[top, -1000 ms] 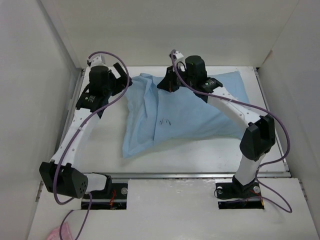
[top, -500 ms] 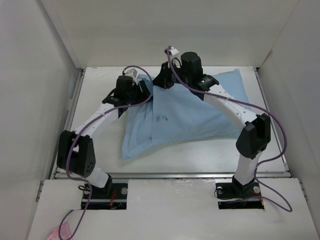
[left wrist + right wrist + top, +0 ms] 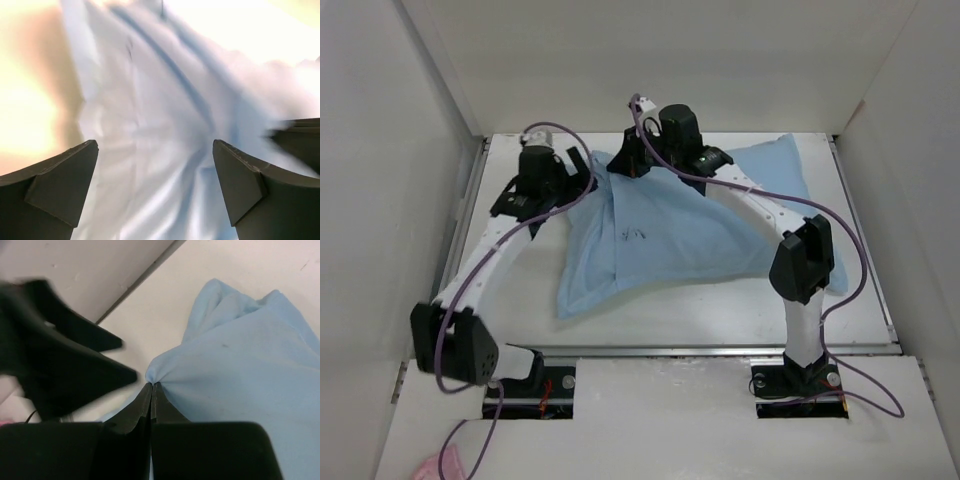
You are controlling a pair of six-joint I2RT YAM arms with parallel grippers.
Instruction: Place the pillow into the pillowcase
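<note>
The light blue pillowcase (image 3: 690,225) lies bulging across the middle of the white table (image 3: 720,310). The pillow is hidden; no white cushion shows apart from the case. My right gripper (image 3: 626,160) is at the case's far left corner and is shut on a pinch of blue fabric (image 3: 151,384), which puckers at its tips. My left gripper (image 3: 582,172) hovers just left of that corner. Its jaws stand wide open over pale, blurred folds of the pillowcase (image 3: 165,110), with nothing between the fingers (image 3: 154,146). The left gripper's dark fingers (image 3: 75,355) show blurred beside the right one.
White enclosure walls (image 3: 430,120) close in on the left, back and right of the table. A metal rail (image 3: 720,350) runs along the near edge by the arm bases. Purple cables (image 3: 865,280) loop off both arms. A pink scrap (image 3: 435,465) lies at the bottom left.
The right gripper has dragged the held corner of the pillowcase leftward, shifting the whole case. The left arm swung in against the case, then drew back to the left.
</note>
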